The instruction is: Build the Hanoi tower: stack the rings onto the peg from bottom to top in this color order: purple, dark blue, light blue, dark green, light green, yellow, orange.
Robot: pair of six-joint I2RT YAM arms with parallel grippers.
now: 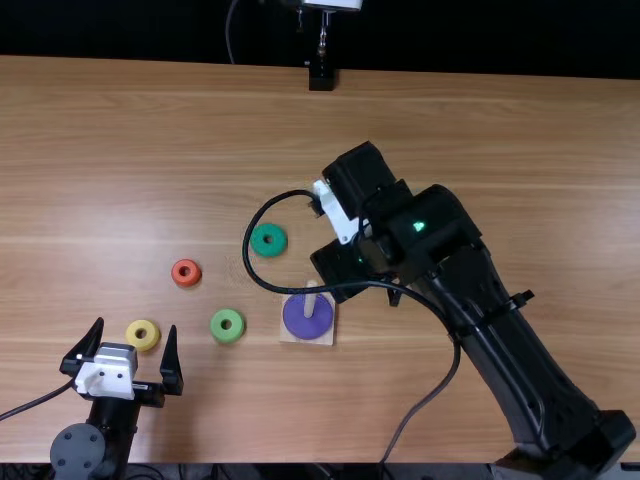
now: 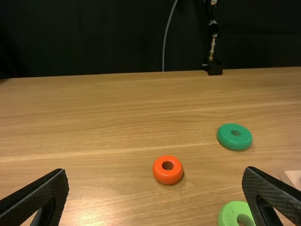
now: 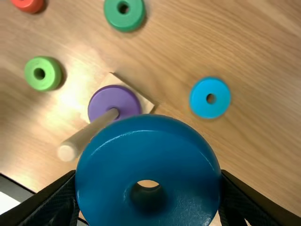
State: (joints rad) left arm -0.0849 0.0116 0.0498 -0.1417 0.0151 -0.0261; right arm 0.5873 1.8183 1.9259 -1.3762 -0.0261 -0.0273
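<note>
The right gripper (image 1: 340,212) hangs over the table beyond the peg base, its fingertips hidden in the top view. In the right wrist view this gripper (image 3: 149,181) is shut on the dark blue ring (image 3: 108,160). A purple ring (image 1: 307,316) lies around the peg (image 1: 311,298) on its square base. The light blue ring (image 3: 210,97) lies on the table. Loose too are the dark green (image 1: 268,239), light green (image 1: 227,325), yellow (image 1: 142,334) and orange (image 1: 186,272) rings. The left gripper (image 1: 136,332) stands open near the yellow ring; its wrist view shows the open gripper (image 2: 156,193).
A black stand (image 1: 322,76) is at the table's far edge. The right arm's cable loops over the table around the dark green ring and across the peg base. Another cable (image 1: 35,402) runs to the left gripper.
</note>
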